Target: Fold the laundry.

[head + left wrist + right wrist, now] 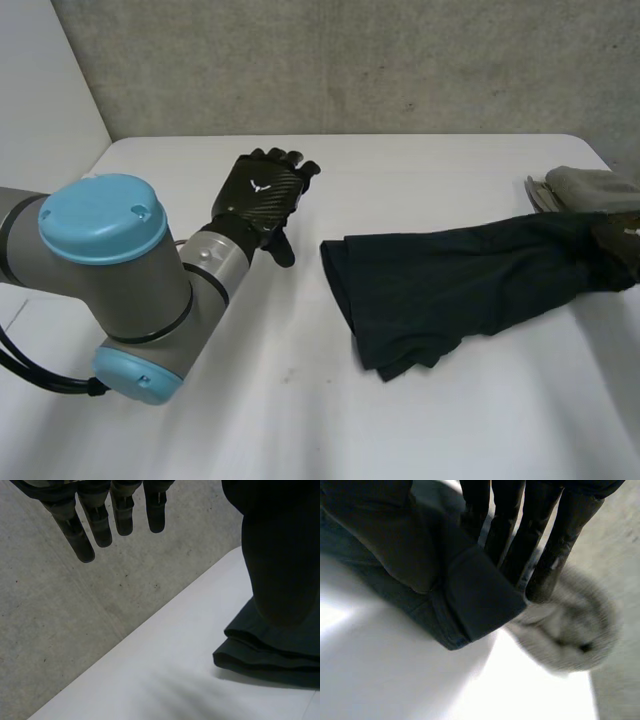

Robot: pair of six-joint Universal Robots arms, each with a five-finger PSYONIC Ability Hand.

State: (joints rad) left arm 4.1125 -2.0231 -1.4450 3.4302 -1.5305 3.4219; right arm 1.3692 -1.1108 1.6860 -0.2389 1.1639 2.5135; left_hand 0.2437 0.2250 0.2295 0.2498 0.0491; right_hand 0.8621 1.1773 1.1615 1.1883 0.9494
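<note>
On the white table [300,420], as the head camera sees it, a dark garment [440,285] lies stretched toward the right side. Its near end is folded in layers and its far end is lifted a little off the surface. Just behind that far end lies a folded grey cloth [590,185]. The left hand [262,190] hovers over bare table, well apart from the garment, and touches nothing.

From the left wrist, the fingers [100,527] of this hand hang straight and a little spread. The hand is wide and empty. Near it, the garment's layered edge rests on the table.

From the right wrist, the right hand [545,545] has one end of the garment between its straight fingers and its thumb, and I judge that it pinches the cloth there. The grey cloth is just beyond the fingertips.

I think the step in hand is laying down the right end of the already layered garment as part of the folding. In my opinion the next move calls for the right hand to let go of its end and move left over the garment, while the left hand stays where it is.
</note>
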